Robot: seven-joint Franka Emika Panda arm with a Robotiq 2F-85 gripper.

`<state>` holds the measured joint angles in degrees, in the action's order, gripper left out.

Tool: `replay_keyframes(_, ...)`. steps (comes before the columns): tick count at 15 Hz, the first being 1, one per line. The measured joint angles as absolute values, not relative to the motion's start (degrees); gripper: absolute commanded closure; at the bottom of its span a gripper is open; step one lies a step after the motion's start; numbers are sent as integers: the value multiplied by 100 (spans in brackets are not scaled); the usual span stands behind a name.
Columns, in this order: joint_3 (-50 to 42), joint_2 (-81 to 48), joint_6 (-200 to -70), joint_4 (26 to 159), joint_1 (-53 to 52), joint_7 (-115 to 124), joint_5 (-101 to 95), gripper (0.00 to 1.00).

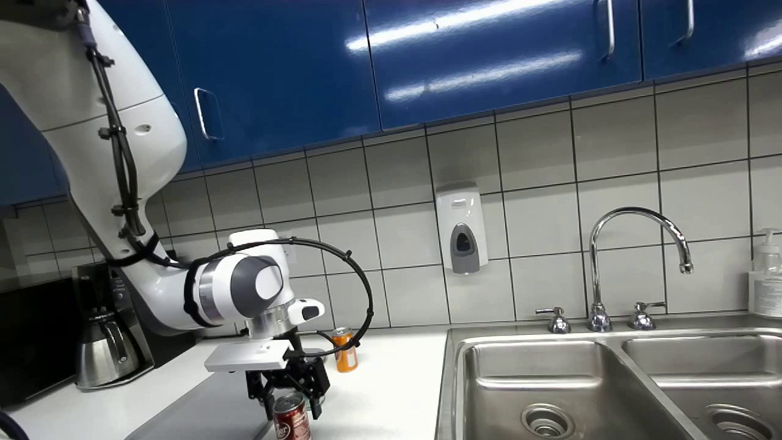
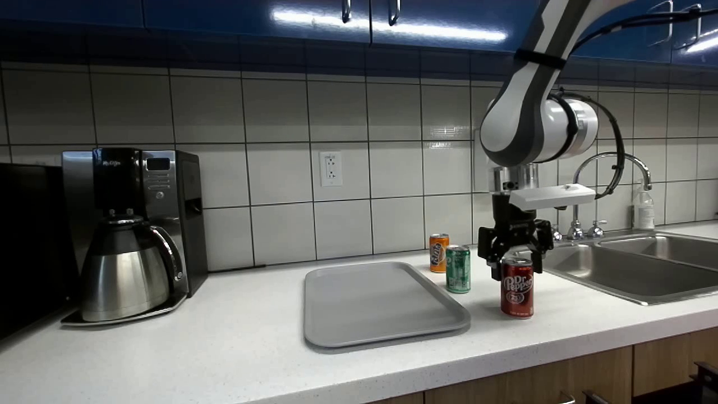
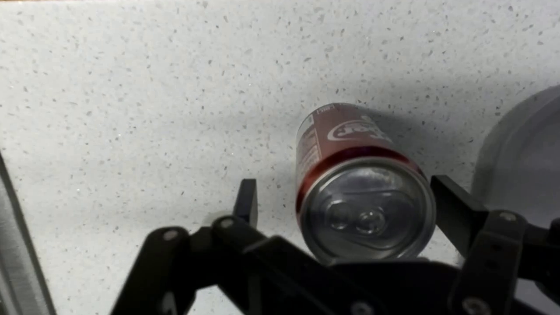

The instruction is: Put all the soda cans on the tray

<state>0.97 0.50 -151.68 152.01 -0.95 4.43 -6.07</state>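
Observation:
My gripper is lowered over the red soda can, which stands upright on the counter. In the wrist view the jaws are spread wide around the can's top. A gap shows between the left finger and the can; the right finger is very close to its rim, and I cannot tell whether they touch. The green can stands upright beside the tray, with the orange can behind it. No can is on the tray. In an exterior view the gripper mostly hides the green can.
A steel double sink is set into the counter beyond the red can. The coffee maker with its steel pot stands on the tray's far side from the cans. A tiled wall runs behind the counter, under blue cabinets.

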Motion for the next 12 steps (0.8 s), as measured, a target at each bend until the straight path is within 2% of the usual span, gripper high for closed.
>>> replay_keyframes(5, 100, -151, -15367, 15151, -155, 432, -607, 0)
replay_keyframes(6, 100, -177, -15385, 15141, -162, 431, -607, 25)
replay_keyframes(7, 101, -198, -15397, 15131, -165, 430, -607, 26)
replay_keyframes(11, 101, -242, -15437, 15106, -166, 427, -607, 58)
replay_keyframes(12, 101, -243, -15439, 15099, -167, 427, -607, 62)
